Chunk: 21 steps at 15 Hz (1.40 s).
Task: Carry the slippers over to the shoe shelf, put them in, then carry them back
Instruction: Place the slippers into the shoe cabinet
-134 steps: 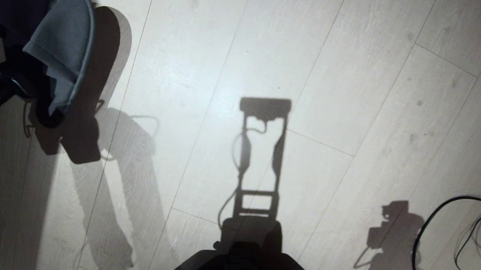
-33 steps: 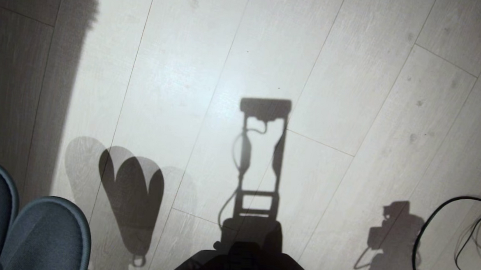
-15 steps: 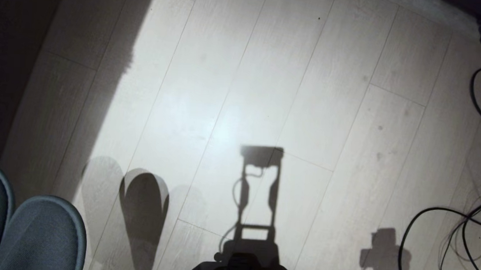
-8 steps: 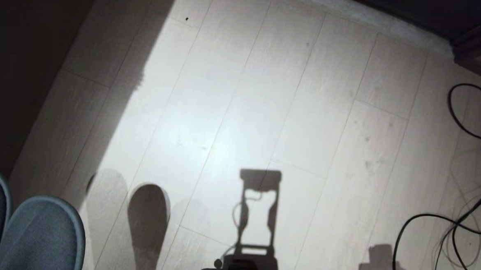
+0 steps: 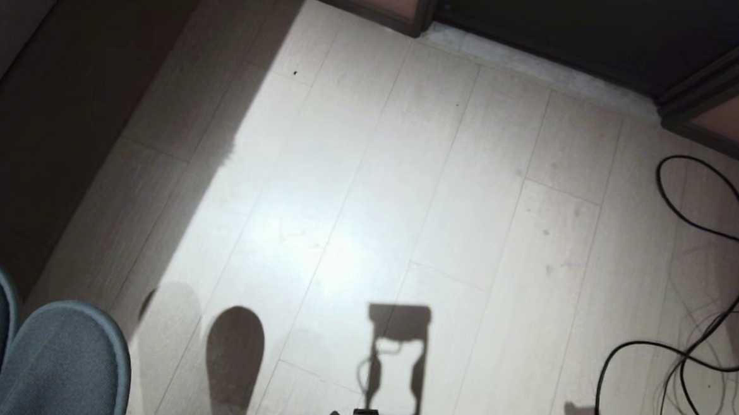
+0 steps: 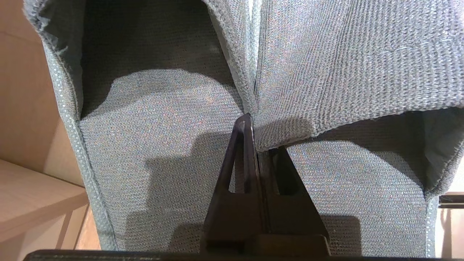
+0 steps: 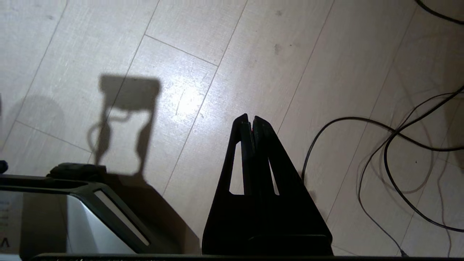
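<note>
The slippers (image 5: 39, 358) are a pair of soft blue-grey fabric pieces with rounded closed toes and a thin paler edging, and in the head view only the 2 toes show, side by side at the lower left corner, held above the pale plank floor (image 5: 370, 188), where their rounded shadows fall just to the right. The left wrist view shows what the head view hides: the knitted weave up close, both open mouths with dark insides, and the left gripper (image 6: 253, 125) with its 2 black jaws pressed together on the fabric where the inner edges of the 2 slippers meet. Pale wooden boards (image 6: 25, 174) show behind the slippers in that view. No label or writing can be read on the slippers. The right wrist view shows the right gripper (image 7: 251, 121) with its jaws closed on nothing, over the floor, beside a grey part of the robot's base (image 7: 83, 214) bearing faint markings too small to read. Black cables (image 5: 712, 301) loop over the floor at the right, and pink walls with a dark-framed doorway run along the far edge.
</note>
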Tool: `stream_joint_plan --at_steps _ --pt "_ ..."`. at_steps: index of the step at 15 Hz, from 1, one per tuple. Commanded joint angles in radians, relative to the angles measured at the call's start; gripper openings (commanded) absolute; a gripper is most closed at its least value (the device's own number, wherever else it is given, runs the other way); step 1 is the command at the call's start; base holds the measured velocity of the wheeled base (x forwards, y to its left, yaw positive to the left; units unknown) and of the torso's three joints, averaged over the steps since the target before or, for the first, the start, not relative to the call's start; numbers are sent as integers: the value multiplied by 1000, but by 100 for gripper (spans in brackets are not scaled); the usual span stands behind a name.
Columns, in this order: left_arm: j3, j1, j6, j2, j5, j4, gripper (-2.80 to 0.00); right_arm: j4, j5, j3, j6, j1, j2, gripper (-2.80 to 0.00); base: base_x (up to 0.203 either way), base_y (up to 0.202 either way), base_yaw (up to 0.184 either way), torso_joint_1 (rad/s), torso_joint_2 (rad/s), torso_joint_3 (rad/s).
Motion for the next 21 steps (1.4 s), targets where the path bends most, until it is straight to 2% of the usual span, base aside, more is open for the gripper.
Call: stream_joint_plan --at_steps 1,21 --pt "6 1 0 2 -1 -1 -280 -1 0 0 -2 -1 2 -280 0 0 0 7 -1 200" --pt "6 1 -5 2 0 -1 -280 -1 0 0 -1 1 2 -280 0 0 0 2 2 200"
